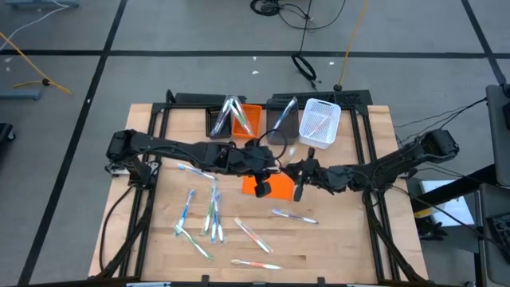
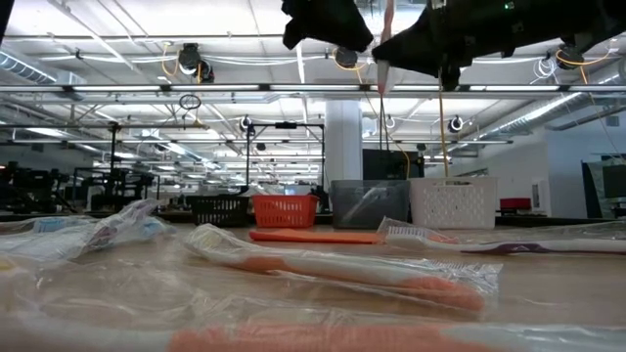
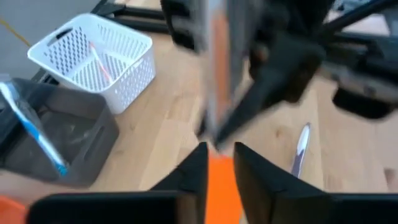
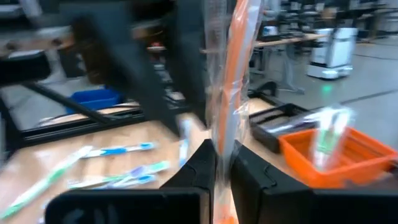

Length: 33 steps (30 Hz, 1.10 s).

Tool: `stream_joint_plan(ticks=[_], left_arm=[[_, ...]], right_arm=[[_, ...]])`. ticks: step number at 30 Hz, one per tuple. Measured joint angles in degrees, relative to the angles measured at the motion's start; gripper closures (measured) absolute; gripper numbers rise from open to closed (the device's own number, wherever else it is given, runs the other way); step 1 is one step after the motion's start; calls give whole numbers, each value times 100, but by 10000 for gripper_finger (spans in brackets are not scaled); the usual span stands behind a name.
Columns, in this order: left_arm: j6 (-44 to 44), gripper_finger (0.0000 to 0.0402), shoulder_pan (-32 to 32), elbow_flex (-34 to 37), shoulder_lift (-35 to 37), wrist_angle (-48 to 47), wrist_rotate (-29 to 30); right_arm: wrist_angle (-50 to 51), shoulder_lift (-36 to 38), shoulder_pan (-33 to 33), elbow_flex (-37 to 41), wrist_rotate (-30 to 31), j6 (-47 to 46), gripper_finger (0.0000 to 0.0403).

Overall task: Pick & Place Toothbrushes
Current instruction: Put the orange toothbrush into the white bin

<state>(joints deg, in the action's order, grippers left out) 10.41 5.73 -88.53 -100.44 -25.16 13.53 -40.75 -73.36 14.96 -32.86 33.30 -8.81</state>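
A clear-wrapped orange toothbrush (image 4: 239,74) stands roughly upright above the orange sheet (image 1: 275,188) at the table's middle. My right gripper (image 4: 222,163) is shut on it. My left gripper (image 3: 221,155) faces it from the left, its fingers a little apart. The blurred brush (image 3: 214,68) ends at their tips. In the low view the brush (image 2: 383,61) hangs high over the table between the two dark hands. Several more toothbrushes (image 1: 209,211) lie flat on the wood at the near left and middle (image 1: 295,215). My right gripper pinches the wrapped toothbrush's shaft (image 4: 225,134) between its two fingers. The fingers come level from the table's right and lie across the brush. The brush stands near upright, clear of the table. My left gripper: I cannot tell whether its parted fingertips (image 3: 200,163) touch the brush's end.
Along the far edge stand a black bin (image 1: 219,121) and an orange bin (image 1: 249,119) with wrapped brushes, a grey bin (image 1: 280,121) with a blue brush, and a white basket (image 1: 320,123) with an orange one. Bare wood lies at the near right.
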Motion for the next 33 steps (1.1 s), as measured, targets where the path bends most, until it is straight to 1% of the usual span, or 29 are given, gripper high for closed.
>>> stream_joint_plan(ticks=[4, 7, 12, 16, 22, 28, 33], left_arm=[[30, 260, 21, 0, 0, -336, 1], [165, 223, 53, 2, 0, -514, -2], [304, 187, 197, 2, 0, -551, 1], [388, 182, 360, 2, 0, -558, 0], [392, 193, 646, 2, 0, -556, 2], [474, 205, 890, 2, 0, -554, 3], [479, 203, 1024, 2, 0, -547, 6]], right_arm=[[616, 292, -80, 0, 392, -120, 385], [952, 540, -208, 0, 439, -266, 385], [1638, 927, -598, 0, 461, -535, 385], [2426, 1214, -1057, 0, 591, -955, 385], [3130, 1484, -1819, 0, 535, -1349, 385], [3589, 1559, -2674, 2, -62, -1619, 385], [3763, 1560, -3377, 2, -543, -1717, 385]])
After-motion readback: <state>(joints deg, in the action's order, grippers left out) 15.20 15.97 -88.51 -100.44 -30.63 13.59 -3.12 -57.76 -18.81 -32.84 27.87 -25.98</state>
